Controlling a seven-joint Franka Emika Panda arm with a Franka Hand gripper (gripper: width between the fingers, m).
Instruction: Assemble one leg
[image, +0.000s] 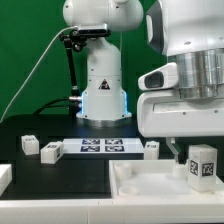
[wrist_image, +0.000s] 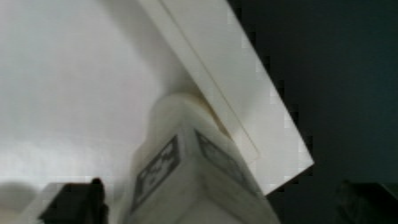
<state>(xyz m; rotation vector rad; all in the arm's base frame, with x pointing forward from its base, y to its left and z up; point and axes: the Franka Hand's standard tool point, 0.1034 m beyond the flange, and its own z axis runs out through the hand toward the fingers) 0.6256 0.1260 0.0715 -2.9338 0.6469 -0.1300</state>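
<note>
Abt halfway or a bit past, I'd say. The leg (image: 203, 165) stands upright on the panel (image: 140, 186), toward the exterior view's right, tag facing out. The panel lies flat on the black tabletop (image: 60, 190). The gripper (wrist_image: 222, 204) hangs right over the leg. In the wrist view both dark fingers (wrist_image: 79, 200) sit wide of it w/ a gap on each side, so it reads as spread & pinching nothing, tho that pic is blurry. Can't tell if the leg is fully seated or only resting in place, since its base is hidden. If it needs turning in, that's prob what's left. Three other legs (image: 50, 151) lie loose nr the marker board (image: 100, 147), untouched & not needed for this one.
</note>
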